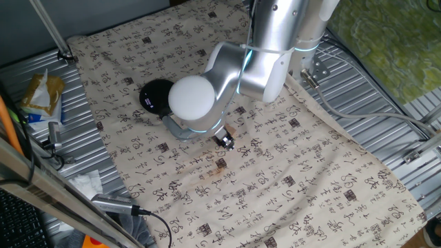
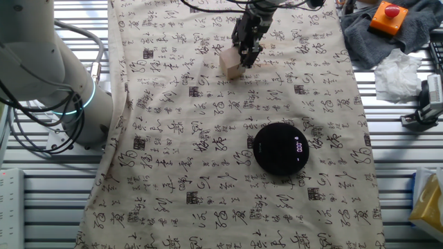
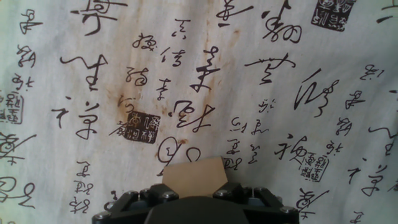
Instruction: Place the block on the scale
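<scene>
**Hand view: block in the grip, scale well apart**

Hand view gives me the block [image 3: 194, 175] sitting between the fingers of my end effector [image 3: 196, 202], above the calligraphy cloth [image 3: 280, 124]; from the other fixed view I read the end effector [image 2: 246, 57] as clamped on the block [image 2: 232, 64] near the far end of the surface; the scale [image 2: 280, 148] lies flat on the cloth, well apart, white mark showing.

Block [image 3: 193, 179] base behind claw [image 3: 194, 202]; scale [image 1: 157, 96] partly behind arm.
</scene>
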{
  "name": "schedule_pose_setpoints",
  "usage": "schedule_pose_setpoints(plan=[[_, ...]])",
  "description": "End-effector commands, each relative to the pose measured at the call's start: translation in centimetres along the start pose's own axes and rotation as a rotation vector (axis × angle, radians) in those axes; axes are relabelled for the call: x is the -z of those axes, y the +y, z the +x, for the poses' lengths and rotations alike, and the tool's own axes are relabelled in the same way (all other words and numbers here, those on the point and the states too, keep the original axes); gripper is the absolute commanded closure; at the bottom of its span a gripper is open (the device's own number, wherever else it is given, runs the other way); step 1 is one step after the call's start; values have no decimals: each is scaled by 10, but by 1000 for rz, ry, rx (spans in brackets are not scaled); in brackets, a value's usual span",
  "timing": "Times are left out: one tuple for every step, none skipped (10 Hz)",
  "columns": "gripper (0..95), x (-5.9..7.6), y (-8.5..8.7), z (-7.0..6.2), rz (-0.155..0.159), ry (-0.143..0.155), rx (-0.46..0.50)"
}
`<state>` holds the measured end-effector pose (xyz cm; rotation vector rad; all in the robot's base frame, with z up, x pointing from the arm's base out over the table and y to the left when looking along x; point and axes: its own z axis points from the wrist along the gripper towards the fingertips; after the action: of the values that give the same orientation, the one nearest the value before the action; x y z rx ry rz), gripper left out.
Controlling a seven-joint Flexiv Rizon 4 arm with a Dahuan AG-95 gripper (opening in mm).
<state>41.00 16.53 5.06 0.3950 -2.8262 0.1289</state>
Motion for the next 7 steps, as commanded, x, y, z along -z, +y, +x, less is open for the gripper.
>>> schedule_pose_setpoints(plan=[[950,10,-10,-5,-1,0,22],[950,13,-14,-7,-3,-1,28],[950,17,-20,-9,-5,-2,41],[950,20,-26,-10,-4,-3,55],[950,25,-33,-12,-3,-4,70],[950,32,-44,-13,-5,-6,91],[950,36,-52,-14,-4,-7,106]])
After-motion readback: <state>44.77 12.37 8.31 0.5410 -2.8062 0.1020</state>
